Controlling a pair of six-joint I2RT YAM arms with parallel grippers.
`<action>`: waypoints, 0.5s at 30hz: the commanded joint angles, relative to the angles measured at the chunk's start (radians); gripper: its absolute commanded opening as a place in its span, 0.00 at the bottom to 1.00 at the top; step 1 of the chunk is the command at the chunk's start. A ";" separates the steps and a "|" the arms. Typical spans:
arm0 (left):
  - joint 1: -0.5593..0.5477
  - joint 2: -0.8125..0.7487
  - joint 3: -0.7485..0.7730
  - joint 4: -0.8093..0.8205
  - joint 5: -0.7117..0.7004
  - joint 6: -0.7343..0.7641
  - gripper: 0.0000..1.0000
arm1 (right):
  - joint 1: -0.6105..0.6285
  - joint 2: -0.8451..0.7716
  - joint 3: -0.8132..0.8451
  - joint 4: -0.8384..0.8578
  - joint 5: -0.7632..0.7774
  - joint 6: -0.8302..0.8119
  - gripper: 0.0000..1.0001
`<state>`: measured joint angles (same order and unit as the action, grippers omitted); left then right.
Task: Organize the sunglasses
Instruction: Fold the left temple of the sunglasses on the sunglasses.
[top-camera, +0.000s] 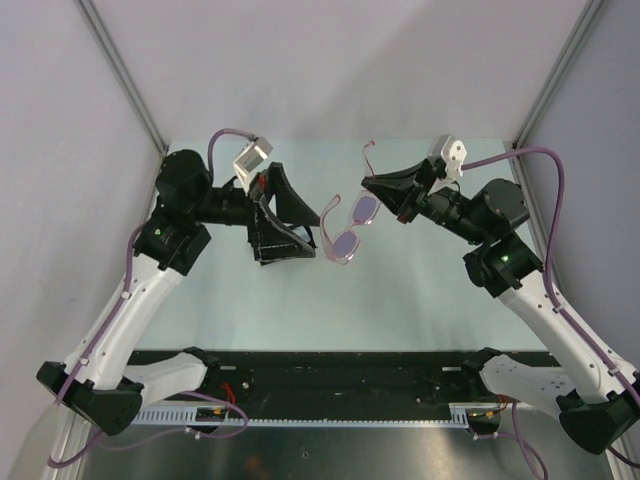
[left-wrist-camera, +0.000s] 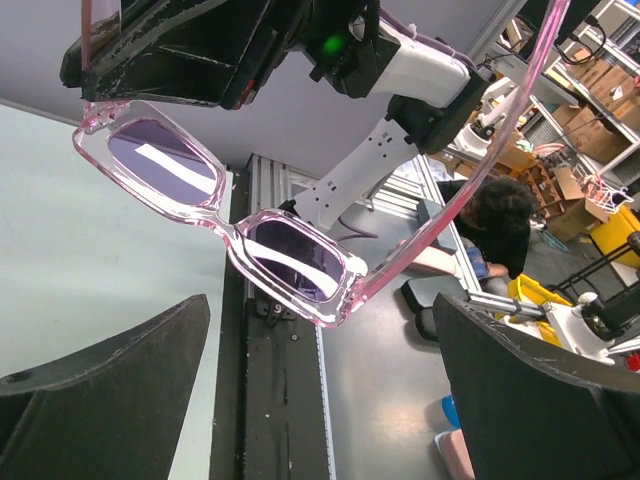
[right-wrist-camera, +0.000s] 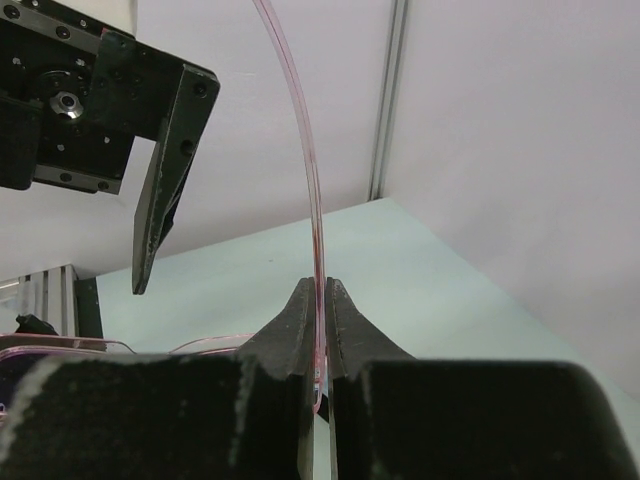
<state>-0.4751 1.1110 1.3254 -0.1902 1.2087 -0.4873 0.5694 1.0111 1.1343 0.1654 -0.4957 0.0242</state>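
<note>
The pale green tabletop (top-camera: 400, 300) was spanned by both arms. The left hand (top-camera: 298, 225) was held spread, with the sunglasses (top-camera: 350, 225) just ahead of its fingers. One pink temple arm was pinched by the right hand (top-camera: 380, 188), and the lenses were kept aloft between both hands.

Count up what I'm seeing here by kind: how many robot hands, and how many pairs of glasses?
Pair of sunglasses with a thin translucent pink plastic frame and purple lenses: 1
Black two-finger robot hands: 2 (left hand open, right hand shut on one pink arm of the sunglasses)
Total: 3
</note>
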 joint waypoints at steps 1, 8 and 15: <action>-0.007 -0.005 0.018 0.018 0.017 0.043 1.00 | 0.001 -0.002 0.048 0.060 0.011 -0.009 0.00; -0.069 0.036 0.060 0.018 -0.029 0.032 1.00 | 0.041 0.020 0.053 0.043 0.026 -0.021 0.00; -0.069 0.069 0.107 0.020 -0.054 0.006 1.00 | 0.079 0.032 0.056 0.031 0.036 -0.073 0.00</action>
<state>-0.5411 1.1698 1.3685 -0.1936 1.1790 -0.4793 0.6224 1.0443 1.1400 0.1684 -0.4732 -0.0135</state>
